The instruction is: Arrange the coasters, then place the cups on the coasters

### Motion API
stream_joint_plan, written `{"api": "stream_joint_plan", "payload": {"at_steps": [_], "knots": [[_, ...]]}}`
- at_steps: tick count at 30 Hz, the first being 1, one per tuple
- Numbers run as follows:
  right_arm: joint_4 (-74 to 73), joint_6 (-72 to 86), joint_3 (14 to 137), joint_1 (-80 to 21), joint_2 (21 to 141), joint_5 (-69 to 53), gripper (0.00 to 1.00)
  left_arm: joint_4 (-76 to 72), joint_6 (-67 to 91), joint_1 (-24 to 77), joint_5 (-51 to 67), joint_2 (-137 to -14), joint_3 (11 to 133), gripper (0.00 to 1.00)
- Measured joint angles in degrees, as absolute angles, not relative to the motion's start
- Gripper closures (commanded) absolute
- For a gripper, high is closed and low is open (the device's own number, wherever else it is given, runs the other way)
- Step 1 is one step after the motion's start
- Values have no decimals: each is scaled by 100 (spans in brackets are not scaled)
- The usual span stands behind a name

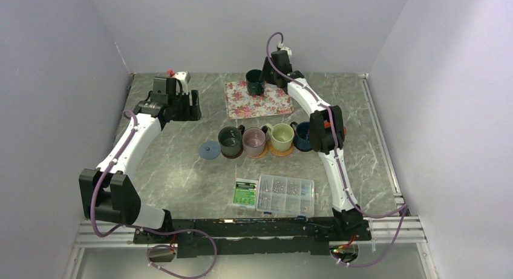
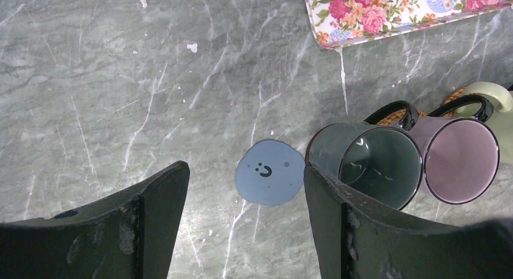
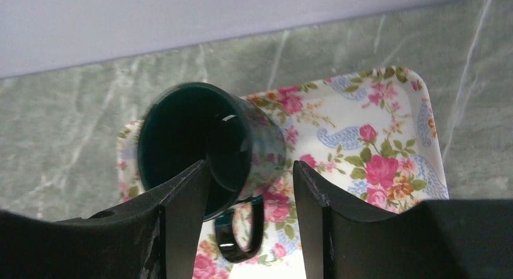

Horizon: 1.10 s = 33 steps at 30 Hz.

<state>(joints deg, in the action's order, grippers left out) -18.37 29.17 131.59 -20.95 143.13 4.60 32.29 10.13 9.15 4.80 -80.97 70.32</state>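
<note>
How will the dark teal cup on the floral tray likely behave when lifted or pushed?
The dark teal cup looks rigid and glossy, so a grip may slip on it. It appears empty, so it is probably light. It looks squat on the floral tray, so it would likely slide rather than tip if pushed.

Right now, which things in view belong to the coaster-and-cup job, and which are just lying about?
Job: light blue coaster; dark teal cup; grey-green cup; mauve cup; pale green cup; navy cup; woven coaster under the pale green one.
Lying about: floral tray; clear screw box; green packet.
</note>
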Motion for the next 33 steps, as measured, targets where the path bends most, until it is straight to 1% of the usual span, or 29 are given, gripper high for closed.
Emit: {"api": "stream_joint_plan", "payload": {"at_steps": [4, 8, 13, 15, 16, 19, 23, 29, 33], "knots": [[-1920, 2987, 13163, -2034, 14573, 408, 48, 3232, 1015, 915, 497, -8097, 7032, 25], [-1903, 3026, 13205, -1990, 14630, 373, 55, 3232, 1015, 915, 510, -8093, 7032, 25], [-1879, 3050, 13192, -1975, 14630, 305, 79, 3229, 1015, 915, 510, -8062, 7032, 25], [-1828, 3068, 13166, -1975, 14630, 242, 92, 3229, 1013, 915, 508, -8051, 7032, 25], [-1811, 3024, 13155, -1970, 14630, 231, 100, 3227, 1013, 915, 510, -8047, 7032, 25], [-1721, 2958, 13037, -1953, 14630, 43, 100, 3229, 1013, 915, 510, -8042, 7032, 25], [-1452, 2477, 12761, -1931, 14490, -325, 100, 3194, 1013, 869, 587, -7996, 7002, 25], [-1413, 1380, 12584, -1922, 14239, -1017, 100, 2932, 1028, 327, 1310, -7736, 6899, 26], [-1424, 862, 12077, -1964, 13614, -1520, 100, 2698, 1024, 191, 1787, -7609, 6842, 27]]}}
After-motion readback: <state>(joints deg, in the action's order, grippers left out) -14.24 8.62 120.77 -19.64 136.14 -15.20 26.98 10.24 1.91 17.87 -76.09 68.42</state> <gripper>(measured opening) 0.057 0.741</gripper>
